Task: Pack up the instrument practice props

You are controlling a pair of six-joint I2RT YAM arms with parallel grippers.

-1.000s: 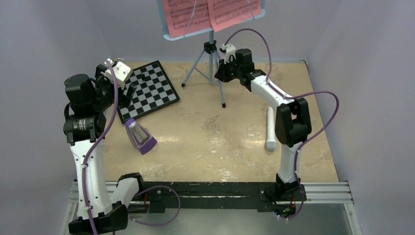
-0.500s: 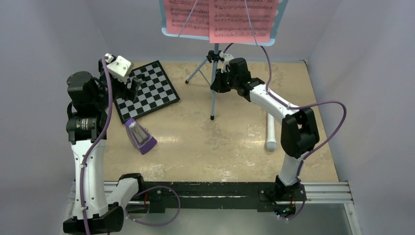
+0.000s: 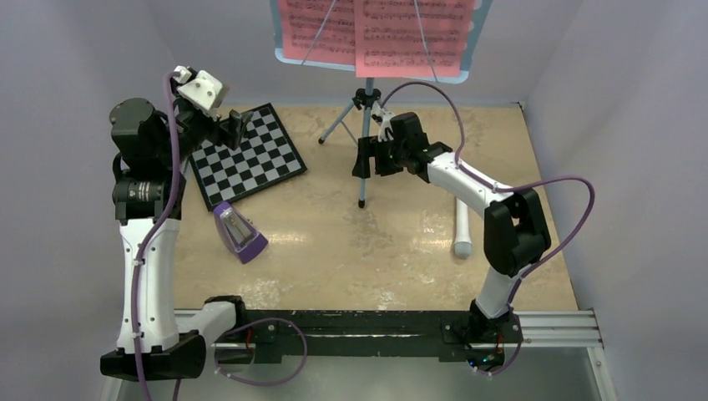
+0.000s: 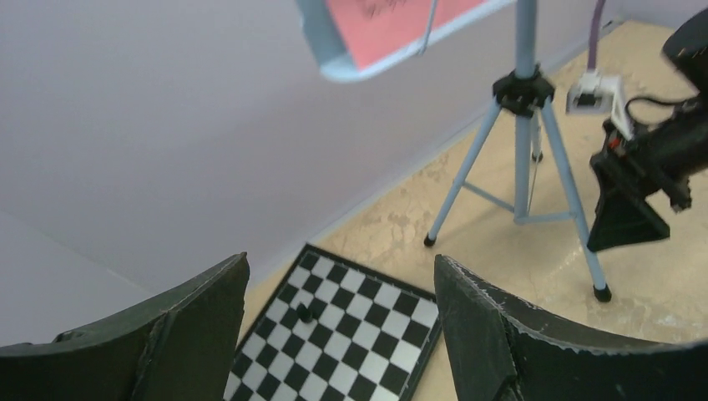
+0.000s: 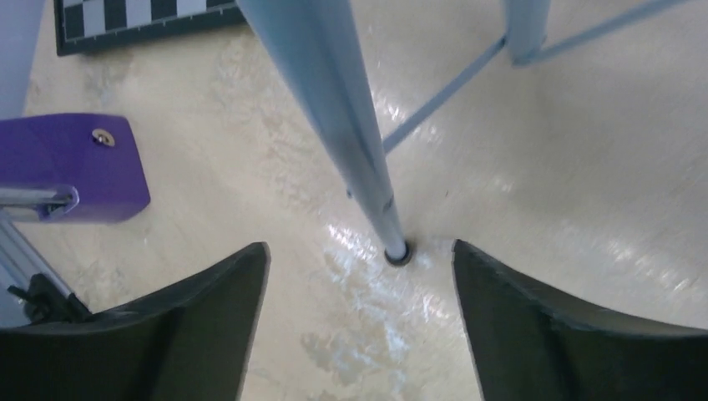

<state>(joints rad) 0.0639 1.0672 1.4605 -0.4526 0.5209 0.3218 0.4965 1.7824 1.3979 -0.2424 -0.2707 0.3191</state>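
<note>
Since a second ago the music stand [image 3: 368, 86] goes from leaning to upright, front foot planted, and our right gripper [image 3: 364, 159] goes from pinched to wide. Its jaws now straddle the stand's front leg [image 5: 351, 125] low down, not touching it. Our left gripper [image 3: 227, 129] hangs wide and empty well left of the stand, same side as the chessboard [image 3: 246, 154]. The white recorder [image 3: 462, 225] lies front-right of the stand, the purple metronome [image 3: 240, 232] well to its front-left.

Our worry: the stand looks top-heavy on thin legs with nothing holding it. If we back the right gripper out sideways, a finger could hook that leg and tip it. The pink sheet-music pages [image 3: 376, 29] look loose on the stand, so they'd probably slide off too.
</note>
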